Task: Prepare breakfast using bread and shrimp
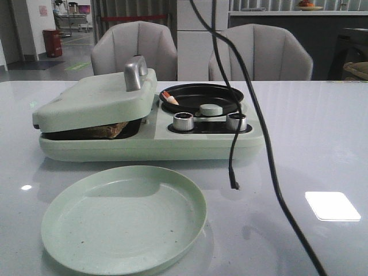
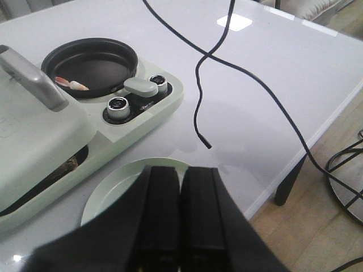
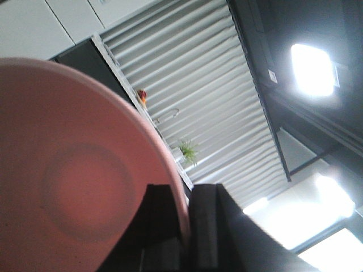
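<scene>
The bread sits pressed under the maker's lid, left side, only its brown edge showing. A shrimp lies in the black pan on the right. Near it, a green plate rests on the table. The left gripper is pressed together — empty. The right gripper pinches a pink plate's rim.

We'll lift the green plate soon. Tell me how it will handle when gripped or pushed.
The green plate looks thin and moulded, so probably light and stiff rather than floppy. It sits on a glossy table, so a sideways push would likely slide it. Its shallow raised rim gives a hand an edge to pinch, though the smooth finish may be slippery.
</scene>
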`<action>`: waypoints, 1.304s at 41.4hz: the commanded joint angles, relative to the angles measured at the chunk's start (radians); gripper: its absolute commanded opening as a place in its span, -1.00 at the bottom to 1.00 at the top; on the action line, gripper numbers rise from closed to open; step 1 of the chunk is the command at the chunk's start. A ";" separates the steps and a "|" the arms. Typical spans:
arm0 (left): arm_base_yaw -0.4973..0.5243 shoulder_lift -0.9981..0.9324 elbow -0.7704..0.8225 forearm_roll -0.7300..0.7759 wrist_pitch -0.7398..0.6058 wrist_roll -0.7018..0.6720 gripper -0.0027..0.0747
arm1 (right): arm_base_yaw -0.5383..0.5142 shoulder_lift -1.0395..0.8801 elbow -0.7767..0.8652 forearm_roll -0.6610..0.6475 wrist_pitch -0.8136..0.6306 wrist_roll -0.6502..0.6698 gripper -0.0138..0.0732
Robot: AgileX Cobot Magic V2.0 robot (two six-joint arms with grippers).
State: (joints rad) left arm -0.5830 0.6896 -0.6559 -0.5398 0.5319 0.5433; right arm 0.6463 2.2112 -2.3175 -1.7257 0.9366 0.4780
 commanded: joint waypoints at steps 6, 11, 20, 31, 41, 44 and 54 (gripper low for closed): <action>-0.008 -0.002 -0.031 -0.028 -0.084 -0.002 -0.68 | -0.019 -0.058 -0.024 -0.086 0.022 0.020 -0.58; -0.008 -0.002 -0.031 -0.035 -0.098 -0.002 -0.68 | -0.026 -0.061 -0.038 -0.086 -0.014 -0.014 -0.58; -0.008 -0.002 -0.033 -0.066 -0.115 -0.002 -0.68 | -0.042 -0.032 -0.018 -0.086 -0.012 0.024 -0.58; -0.008 -0.002 -0.033 -0.071 -0.117 -0.002 -0.68 | -0.042 -0.050 -0.145 -0.086 -0.007 0.020 -0.58; -0.008 -0.002 -0.033 -0.071 -0.117 -0.002 -0.68 | -0.047 -0.052 -0.136 0.012 0.054 0.043 -0.58; -0.008 -0.002 -0.033 -0.071 -0.117 -0.002 -0.68 | -0.047 -0.071 -0.136 0.122 0.082 0.013 -0.58; -0.008 -0.002 -0.033 -0.071 -0.106 -0.002 -0.68 | -0.085 -0.176 -0.136 0.629 0.197 -0.226 -0.58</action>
State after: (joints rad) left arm -0.5830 0.6896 -0.6559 -0.5788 0.4912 0.5433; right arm 0.5876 2.1543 -2.4234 -1.1835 1.1095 0.3317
